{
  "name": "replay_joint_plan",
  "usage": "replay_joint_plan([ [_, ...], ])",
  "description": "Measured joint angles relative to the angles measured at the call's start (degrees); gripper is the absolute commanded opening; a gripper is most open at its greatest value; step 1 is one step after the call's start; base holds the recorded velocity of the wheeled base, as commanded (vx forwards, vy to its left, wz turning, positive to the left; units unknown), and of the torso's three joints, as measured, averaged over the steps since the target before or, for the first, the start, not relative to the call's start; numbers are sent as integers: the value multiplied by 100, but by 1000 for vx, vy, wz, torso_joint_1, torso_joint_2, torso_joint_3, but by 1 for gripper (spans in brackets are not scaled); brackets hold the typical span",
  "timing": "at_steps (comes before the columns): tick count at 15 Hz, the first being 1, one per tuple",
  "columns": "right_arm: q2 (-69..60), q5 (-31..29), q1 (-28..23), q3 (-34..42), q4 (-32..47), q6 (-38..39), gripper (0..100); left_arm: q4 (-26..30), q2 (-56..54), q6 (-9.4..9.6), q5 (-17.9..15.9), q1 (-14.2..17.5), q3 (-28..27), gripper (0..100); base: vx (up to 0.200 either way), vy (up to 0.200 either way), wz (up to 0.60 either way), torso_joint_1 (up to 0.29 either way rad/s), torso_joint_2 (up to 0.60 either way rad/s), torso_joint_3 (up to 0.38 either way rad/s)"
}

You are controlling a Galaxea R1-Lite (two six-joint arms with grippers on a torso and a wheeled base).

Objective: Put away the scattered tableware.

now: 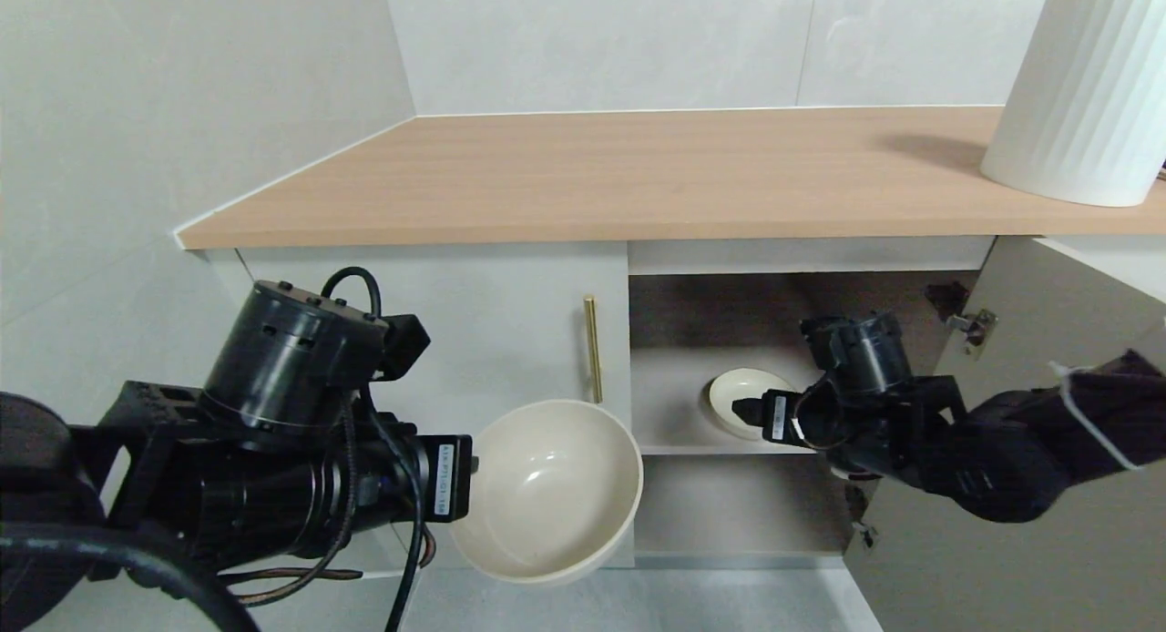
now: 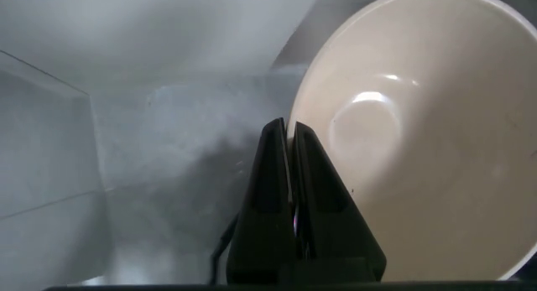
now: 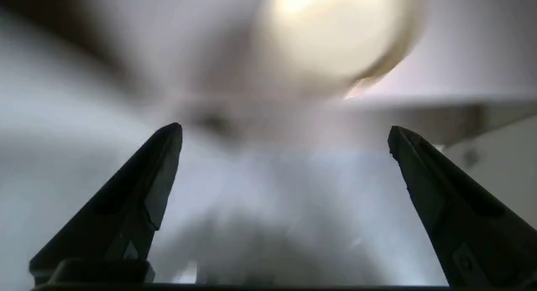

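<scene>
Here, a two-armed robot works at an open kitchen cabinet while putting away scattered tableware. Its left gripper [image 1: 463,479] is pinched shut on the rim of a large cream bowl [image 1: 556,486]. It holds the bowl tilted in the air in front of the closed cabinet door [image 1: 474,341] with the brass handle [image 1: 590,348], just beside the opening. The right gripper [image 1: 758,413] is moving outside the cabinet, jaws spread wide with nothing between them, just in front of a small cream dish [image 1: 738,388] that rests on the middle shelf [image 1: 669,404]. The right-hand door [image 1: 993,523] stands swung open. Above, the wooden tabletop [image 1: 638,177] carries a white ribbed container [image 1: 1084,86] at its far right. By the look of things, the small dish is stowed and the step in hand is getting the large bowl in. The next move would call for the right gripper to take hold of the bowl's rim. The left gripper would then let go, leaving the right arm to set the bowl level on the shelf, without knocking the dish.
</scene>
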Motion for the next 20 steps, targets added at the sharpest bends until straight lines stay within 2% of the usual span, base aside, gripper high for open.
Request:
replay_joint_plan([
  [2, -840, 380, 546, 188, 766, -30, 100, -10, 124, 322, 230, -127, 79, 0, 0, 0, 0, 0, 0, 0],
  [3, -1159, 483, 833, 243, 1091, -44, 100, -16, 201, 435, 316, -213, 121, 0, 0, 0, 0, 0, 0, 0],
  [4, -1424, 545, 1083, 282, 1335, -56, 100, -21, 273, 464, 351, -293, 155, 0, 0, 0, 0, 0, 0, 0],
  [7, -1827, 558, 1537, 334, 1504, -78, 100, -65, 452, 471, 361, -489, 184, 0, 0, 0, 0, 0, 0, 0],
  [8, -1877, 560, 1712, 367, 1537, -80, 100, -235, 530, 468, 400, -572, 182, 0, 0, 0, 0, 0, 0, 0],
  [11, -1891, 712, 1979, 452, 1543, -83, 100, -614, 783, 478, 712, -762, 168, 0, 0, 0, 0, 0, 0, 0],
  [14, -1725, 758, 2075, 491, 1540, -85, 100, -877, 951, 473, 868, -883, 154, 0, 0, 0, 0, 0, 0, 0],
  [20, -1286, 731, 2094, 463, 1395, -63, 100, -918, 962, 460, 1073, -1068, 143, 0, 0, 0, 0, 0, 0, 0],
])
